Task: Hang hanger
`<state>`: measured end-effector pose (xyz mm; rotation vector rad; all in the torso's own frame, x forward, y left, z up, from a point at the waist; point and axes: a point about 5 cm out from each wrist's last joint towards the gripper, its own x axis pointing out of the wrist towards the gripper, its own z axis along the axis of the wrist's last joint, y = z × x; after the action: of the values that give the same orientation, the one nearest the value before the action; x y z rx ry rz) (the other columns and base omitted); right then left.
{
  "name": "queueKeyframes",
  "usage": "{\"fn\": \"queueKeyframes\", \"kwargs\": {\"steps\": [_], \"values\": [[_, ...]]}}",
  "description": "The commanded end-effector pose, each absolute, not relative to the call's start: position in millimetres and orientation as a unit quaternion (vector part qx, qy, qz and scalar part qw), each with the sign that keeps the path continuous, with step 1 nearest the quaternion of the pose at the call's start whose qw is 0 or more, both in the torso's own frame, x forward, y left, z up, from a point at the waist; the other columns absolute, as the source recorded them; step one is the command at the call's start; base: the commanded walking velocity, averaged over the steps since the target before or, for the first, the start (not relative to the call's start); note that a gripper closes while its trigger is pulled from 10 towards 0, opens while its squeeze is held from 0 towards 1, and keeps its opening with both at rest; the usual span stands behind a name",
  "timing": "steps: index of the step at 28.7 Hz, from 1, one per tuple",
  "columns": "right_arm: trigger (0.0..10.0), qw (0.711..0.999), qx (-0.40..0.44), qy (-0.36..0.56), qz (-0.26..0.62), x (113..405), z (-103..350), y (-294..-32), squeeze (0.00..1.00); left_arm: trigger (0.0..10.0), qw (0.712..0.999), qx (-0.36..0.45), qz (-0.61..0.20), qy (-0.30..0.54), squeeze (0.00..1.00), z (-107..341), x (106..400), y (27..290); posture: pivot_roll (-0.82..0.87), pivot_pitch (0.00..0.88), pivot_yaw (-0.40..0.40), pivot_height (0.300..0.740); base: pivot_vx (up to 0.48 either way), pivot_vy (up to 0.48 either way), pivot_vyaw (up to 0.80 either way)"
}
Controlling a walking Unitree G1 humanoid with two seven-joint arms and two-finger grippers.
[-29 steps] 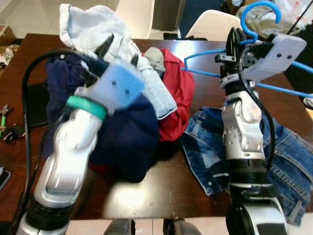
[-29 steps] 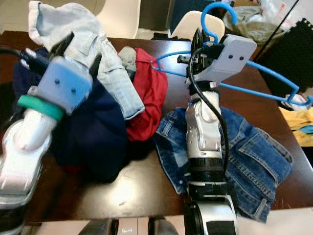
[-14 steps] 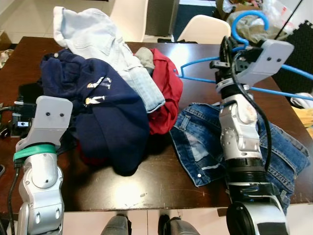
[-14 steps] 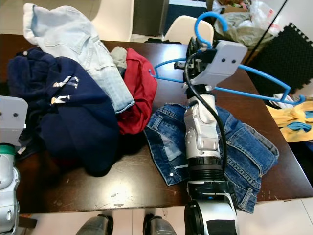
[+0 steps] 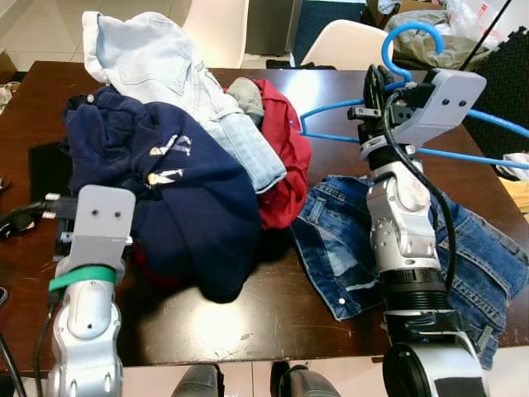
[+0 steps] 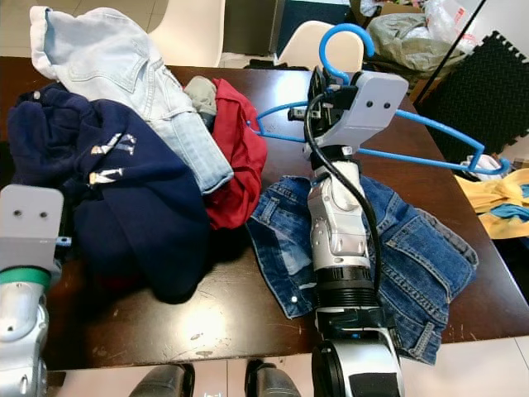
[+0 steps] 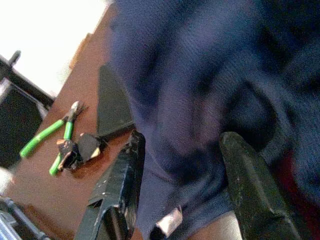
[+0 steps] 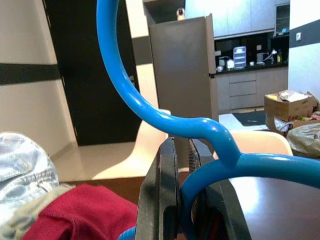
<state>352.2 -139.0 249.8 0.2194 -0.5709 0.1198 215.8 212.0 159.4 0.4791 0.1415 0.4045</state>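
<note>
My right gripper [image 5: 376, 83] is raised over the table's right side, shut on the neck of a blue hanger [image 6: 438, 155]. In the right wrist view its fingers [image 8: 160, 200] clamp the neck just under the hook [image 8: 125, 90], which points up. The hanger's wide bar reaches out to the right, above a blue denim garment [image 5: 488, 265] lying flat on the table. My left gripper [image 7: 182, 142] is low at the left front of the table, open, with the navy sweater [image 5: 194, 194] of the clothes pile right before its fingers.
The pile on the dark wooden table [image 5: 273, 322] also holds a pale denim shirt [image 5: 157, 50] and a red garment [image 5: 285, 157]. Green-handled pliers [image 7: 50, 132] and a flat black object [image 5: 45, 169] lie at the left edge. White chairs [image 5: 359, 41] stand behind; a yellow cloth [image 6: 506, 207] lies right.
My left arm has come down from over the clothes pile to the table's left front. The right gripper still holds the hanger in about the same place; the camera has shifted a little.
</note>
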Motion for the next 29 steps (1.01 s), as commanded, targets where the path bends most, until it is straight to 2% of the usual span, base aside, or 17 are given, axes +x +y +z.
{"fn": "queueKeyframes", "kwargs": {"steps": [1, 5, 6, 7, 8, 9, 10, 12, 13, 16, 18, 22, 24, 27, 28, 29], "values": [[10.0, 0.955, 0.105, -0.27, 0.058, 354, 244, -142, 0.0, 10.0, 0.933, 0.291, 0.209, 0.031, 0.0, 170, 212, 216, 0.21, 0.114, -0.025, 0.74, 0.0, 0.0, 0.0], [10.0, 0.956, 0.105, -0.269, 0.058, 354, 243, -142, 0.0, 10.0, 0.924, 0.319, 0.209, 0.011, 0.0, 174, 208, 217, 0.22, 0.118, -0.024, 0.74, 0.0, 0.0, 0.0], [10.0, 0.956, 0.105, -0.267, 0.059, 355, 242, -141, 0.0, 10.0, 0.933, 0.277, 0.222, 0.048, 0.0, 168, 203, 221, 0.22, 0.118, -0.024, 0.74, 0.0, 0.0, 0.0], [10.0, 0.956, 0.105, -0.267, 0.059, 355, 242, -141, 0.0, 10.0, 0.933, 0.277, 0.222, 0.048, 0.0, 168, 203, 221, 0.22, 0.118, -0.024, 0.74, 0.0, 0.0, 0.0], [10.0, 0.957, 0.106, -0.265, 0.059, 355, 241, -140, 0.0, 10.0, 0.944, 0.21, 0.237, 0.096, 0.0, 159, 199, 225, 0.22, 0.118, -0.024, 0.74, 0.0, 0.0, 0.0], [10.0, 0.957, 0.106, -0.265, 0.059, 355, 241, -140, 0.0, 10.0, 0.944, 0.21, 0.237, 0.096, 0.0, 159, 199, 225, 0.22, 0.118, -0.024, 0.74, 0.0, 0.0, 0.0], [10.0, 0.957, 0.106, -0.262, 0.061, 355, 239, -139, 0.0, 10.0, 0.95, 0.159, 0.235, 0.13, 0.0, 152, 198, 225, 0.22, 0.118, -0.024, 0.74, 0.0, 0.0, 0.0], [10.0, 0.957, 0.106, -0.262, 0.061, 355, 239, -139, 0.0, 10.0, 0.95, 0.159, 0.235, 0.13, 0.0, 152, 198, 225, 0.22, 0.118, -0.024, 0.74, 0.0, 0.0, 0.0], [10.0, 0.957, 0.106, -0.261, 0.062, 355, 239, -138, 0.0, 10.0, 0.953, 0.119, 0.231, 0.156, 0.0, 147, 199, 224, 0.22, 0.123, -0.028, 0.74, 0.0, 0.0, 0.0], [10.0, 0.958, 0.105, -0.261, 0.063, 355, 239, -139, 0.0, 10.0, 0.954, 0.095, 0.22, 0.181, 0.0, 142, 199, 221, 0.21, 0.124, -0.026, 0.74, 0.0, 0.0, 0.0], [10.0, 0.958, 0.104, -0.259, 0.063, 355, 238, -140, 0.0, 10.0, 0.951, 0.093, 0.209, 0.209, 0.0, 137, 197, 219, 0.21, 0.124, -0.026, 0.74, 0.0, 0.0, 0.0], [10.0, 0.958, 0.104, -0.259, 0.064, 355, 237, -140, 0.0, 10.0, 0.95, 0.122, 0.198, 0.21, 0.0, 135, 197, 220, 0.21, 0.124, -0.026, 0.74, 0.0, 0.0, 0.0], [10.0, 0.958, 0.105, -0.258, 0.065, 355, 237, -138, 0.0, 9.1, 0.948, 0.134, 0.192, 0.218, 0.0, 131, 196, 223, 0.22, 0.13, -0.027, 0.74, 0.0, 0.0, 0.0], [10.0, 0.958, 0.105, -0.258, 0.065, 355, 236, -138, 0.0, 9.2, 0.944, 0.155, 0.194, 0.218, 0.0, 132, 196, 227, 0.22, 0.131, -0.027, 0.74, 0.0, 0.0, 0.0], [10.0, 0.958, 0.106, -0.257, 0.064, 355, 236, -138, 0.0, 10.0, 0.938, 0.192, 0.199, 0.208, 0.0, 136, 197, 230, 0.22, 0.132, -0.024, 0.74, 0.0, 0.0, 0.0], [10.0, 0.959, 0.106, -0.257, 0.064, 356, 236, -138, 0.0, 10.0, 0.934, 0.218, 0.202, 0.2, 0.0, 139, 197, 232, 0.22, 0.132, -0.024, 0.74, 0.0, 0.0, 0.0]]}}
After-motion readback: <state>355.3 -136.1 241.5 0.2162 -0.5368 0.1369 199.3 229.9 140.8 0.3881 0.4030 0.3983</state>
